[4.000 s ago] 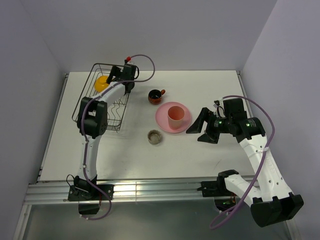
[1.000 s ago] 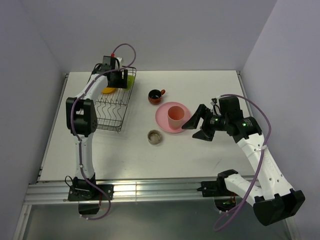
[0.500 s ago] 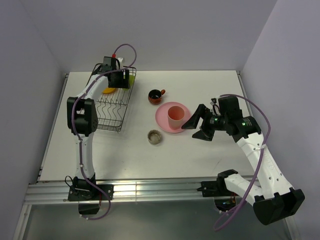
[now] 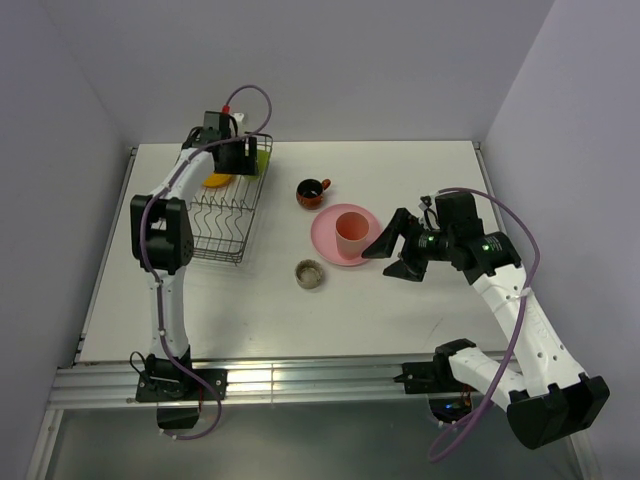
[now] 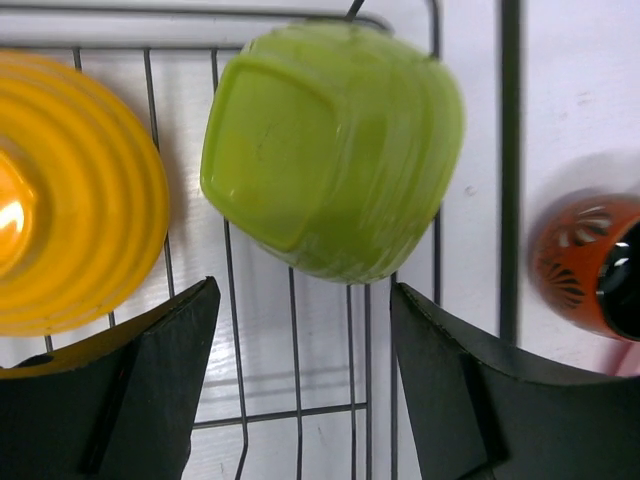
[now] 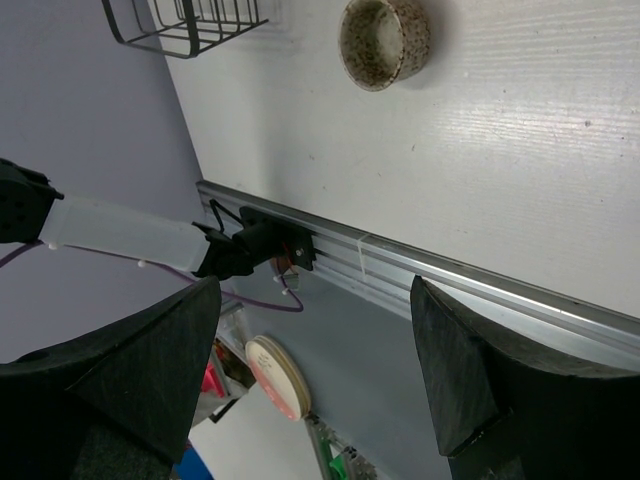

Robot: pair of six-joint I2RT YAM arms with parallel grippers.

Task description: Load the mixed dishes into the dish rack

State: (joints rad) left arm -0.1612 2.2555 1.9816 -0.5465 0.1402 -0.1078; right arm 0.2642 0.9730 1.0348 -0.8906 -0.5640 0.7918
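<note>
The black wire dish rack point(image 4: 222, 232) stands at the far left. In it lie the orange-yellow bowl point(image 4: 215, 181) and the yellow-green squarish bowl point(image 4: 263, 157), which is bottom up in the left wrist view point(image 5: 330, 150), next to the orange bowl point(image 5: 70, 190). My left gripper point(image 4: 243, 160) hangs open and empty over them point(image 5: 305, 370). The red-brown mug point(image 4: 313, 192) stands right of the rack. The pink tumbler point(image 4: 350, 232) stands on the pink plate point(image 4: 328, 243). The grey-brown dish point(image 4: 310, 273) sits in front of them. My right gripper point(image 4: 385, 255) is open and empty beside the plate's right rim.
The right wrist view shows the grey-brown dish point(image 6: 385, 40), a corner of the rack point(image 6: 185, 25) and the metal rail at the table's near edge point(image 6: 420, 265). The mug point(image 5: 590, 265) sits just outside the rack's wire side point(image 5: 510, 150).
Since 4 s ago my left arm has swung and the green bowl now shows in the rack's far right corner. My right gripper has edged left toward the plate. The last second shows little movement.
</note>
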